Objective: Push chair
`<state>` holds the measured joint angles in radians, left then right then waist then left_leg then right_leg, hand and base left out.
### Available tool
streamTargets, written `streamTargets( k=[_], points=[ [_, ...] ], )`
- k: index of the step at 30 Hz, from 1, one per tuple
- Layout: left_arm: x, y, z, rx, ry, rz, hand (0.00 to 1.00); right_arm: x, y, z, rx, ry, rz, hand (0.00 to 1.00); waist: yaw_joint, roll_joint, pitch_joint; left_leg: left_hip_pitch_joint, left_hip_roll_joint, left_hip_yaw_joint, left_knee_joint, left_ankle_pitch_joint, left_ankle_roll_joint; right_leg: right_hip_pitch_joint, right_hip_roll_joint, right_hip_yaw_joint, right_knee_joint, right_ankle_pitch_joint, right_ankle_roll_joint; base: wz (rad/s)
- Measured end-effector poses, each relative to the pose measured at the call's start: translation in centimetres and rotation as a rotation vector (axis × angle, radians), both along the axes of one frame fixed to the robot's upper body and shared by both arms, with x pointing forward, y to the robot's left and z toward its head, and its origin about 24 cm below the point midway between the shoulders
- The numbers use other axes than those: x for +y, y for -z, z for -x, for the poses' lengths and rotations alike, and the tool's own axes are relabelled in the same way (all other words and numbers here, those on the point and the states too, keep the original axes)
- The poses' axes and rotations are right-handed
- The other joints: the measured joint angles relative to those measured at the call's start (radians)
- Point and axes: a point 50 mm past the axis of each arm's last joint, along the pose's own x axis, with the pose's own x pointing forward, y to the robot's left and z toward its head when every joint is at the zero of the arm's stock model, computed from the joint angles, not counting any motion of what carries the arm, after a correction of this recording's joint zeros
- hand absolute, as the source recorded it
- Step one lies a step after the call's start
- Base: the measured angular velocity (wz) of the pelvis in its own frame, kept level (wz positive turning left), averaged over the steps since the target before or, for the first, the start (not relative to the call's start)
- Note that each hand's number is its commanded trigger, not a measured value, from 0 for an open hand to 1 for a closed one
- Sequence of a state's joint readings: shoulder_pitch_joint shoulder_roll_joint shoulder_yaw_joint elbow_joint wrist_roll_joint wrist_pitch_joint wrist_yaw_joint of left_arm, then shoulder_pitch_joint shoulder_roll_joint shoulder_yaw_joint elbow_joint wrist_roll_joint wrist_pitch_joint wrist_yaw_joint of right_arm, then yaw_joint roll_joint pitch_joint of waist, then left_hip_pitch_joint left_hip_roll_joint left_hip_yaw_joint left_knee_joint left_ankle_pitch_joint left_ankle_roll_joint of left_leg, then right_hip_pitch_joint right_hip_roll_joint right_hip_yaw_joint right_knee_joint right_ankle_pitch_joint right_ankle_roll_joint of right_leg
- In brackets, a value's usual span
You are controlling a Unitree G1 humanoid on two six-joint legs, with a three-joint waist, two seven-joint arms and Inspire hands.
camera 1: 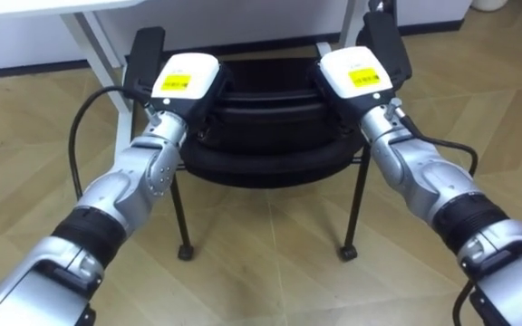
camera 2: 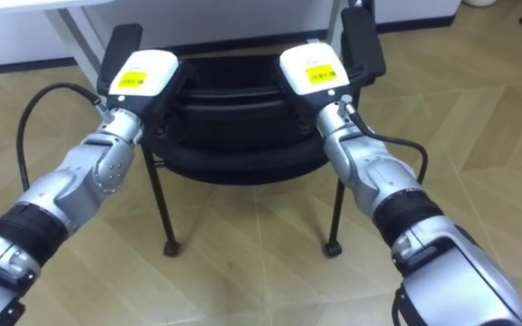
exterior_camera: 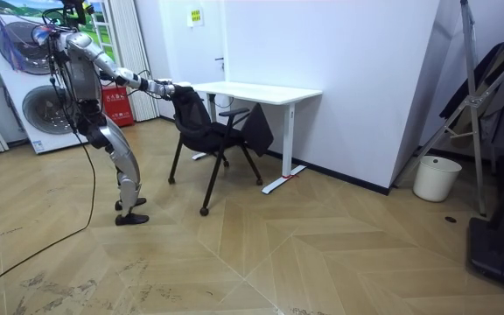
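We see the left hand and right hand set against the back of the black chair, which stands at the white desk; whether either hand grips, we cannot tell.

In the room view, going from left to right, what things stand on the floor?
washing machine → chair → white desk → white bucket
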<state>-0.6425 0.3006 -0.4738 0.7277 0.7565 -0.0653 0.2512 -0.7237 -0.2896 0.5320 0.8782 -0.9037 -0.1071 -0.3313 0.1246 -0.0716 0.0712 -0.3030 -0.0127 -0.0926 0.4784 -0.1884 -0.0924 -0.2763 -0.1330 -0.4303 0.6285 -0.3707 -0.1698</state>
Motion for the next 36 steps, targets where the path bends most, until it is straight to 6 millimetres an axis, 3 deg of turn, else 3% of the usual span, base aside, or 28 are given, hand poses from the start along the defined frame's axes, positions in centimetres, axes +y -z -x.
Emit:
streamTargets(
  k=[9,13,14,15,16,17,21,26,32,36],
  points=[
    [-0.2,-0.3,0.0,0.003,0.006,-0.002,1.00,-0.1,-0.1,-0.1,-0.005,0.002,0.000,1.00,0.016,-0.003,-0.0012,0.001,0.000,0.004,-0.002,0.000,0.000,0.011,0.003,-0.004,-0.023,0.007,0.011,0.01],
    [-0.2,-0.6,-0.1,-0.013,0.009,-0.012,1.00,-0.1,-0.2,-0.1,-0.006,0.008,-0.010,1.00,0.019,-0.015,-0.0010,-0.007,0.000,0.008,0.005,-0.001,0.002,0.011,0.002,-0.010,-0.028,0.008,0.013,0.05],
    [-0.2,-0.7,-0.1,-0.015,0.011,-0.017,1.00,-0.1,-0.2,-0.1,-0.004,0.010,-0.015,0.63,0.022,-0.018,-0.0011,-0.007,0.001,0.010,0.005,-0.002,0.003,0.010,0.002,-0.009,-0.028,0.008,0.013,0.00],
    [-0.1,-0.7,-0.1,-0.016,0.010,-0.023,1.00,0.1,-0.1,-0.1,0.001,0.016,-0.022,0.00,0.026,-0.026,-0.0023,-0.003,0.001,0.013,0.004,-0.003,0.005,0.011,0.003,-0.006,-0.027,0.008,0.013,-0.06],
    [0.0,-0.7,-0.1,-0.014,0.010,-0.028,1.00,0.1,0.0,-0.1,0.006,0.020,-0.029,0.00,0.030,-0.030,-0.0025,0.001,0.001,0.013,0.005,-0.004,0.007,0.012,0.002,-0.004,-0.027,0.008,0.014,-0.05],
    [0.0,-0.7,-0.1,-0.015,0.010,-0.030,0.00,0.1,0.0,-0.1,0.007,0.020,-0.031,0.00,0.031,-0.031,-0.0024,0.001,0.001,0.013,0.006,-0.005,0.008,0.012,0.002,-0.004,-0.026,0.007,0.014,-0.08],
    [0.0,-0.4,-0.1,0.008,0.009,-0.037,0.00,0.3,0.2,-0.1,0.030,0.039,-0.053,0.00,0.062,-0.037,-0.0006,0.026,0.007,0.049,0.007,-0.017,0.026,0.019,0.002,0.020,-0.019,0.007,0.020,-0.18],
    [-0.4,-0.5,-0.1,0.030,0.008,0.033,0.00,0.1,0.5,-0.2,0.075,0.092,-0.135,0.00,0.096,-0.031,0.0016,0.048,0.037,0.115,0.007,-0.028,0.036,0.032,0.016,0.049,-0.039,0.025,0.031,-0.20],
    [-0.9,-0.8,-0.2,0.022,-0.008,0.148,0.00,-0.3,0.5,-0.2,0.080,0.122,-0.152,0.00,0.101,-0.031,0.0002,0.049,0.041,0.140,-0.001,-0.028,0.044,0.048,0.032,0.058,-0.090,0.058,0.049,-0.05],
    [-0.4,-1.7,-0.6,-0.007,-0.031,0.170,0.00,-0.4,-0.9,-1.0,0.055,0.116,-0.139,0.00,0.077,-0.032,-0.0020,0.031,0.039,0.138,-0.015,-0.016,0.062,0.045,0.041,0.052,-0.129,0.088,0.058,0.04]
  ],
)
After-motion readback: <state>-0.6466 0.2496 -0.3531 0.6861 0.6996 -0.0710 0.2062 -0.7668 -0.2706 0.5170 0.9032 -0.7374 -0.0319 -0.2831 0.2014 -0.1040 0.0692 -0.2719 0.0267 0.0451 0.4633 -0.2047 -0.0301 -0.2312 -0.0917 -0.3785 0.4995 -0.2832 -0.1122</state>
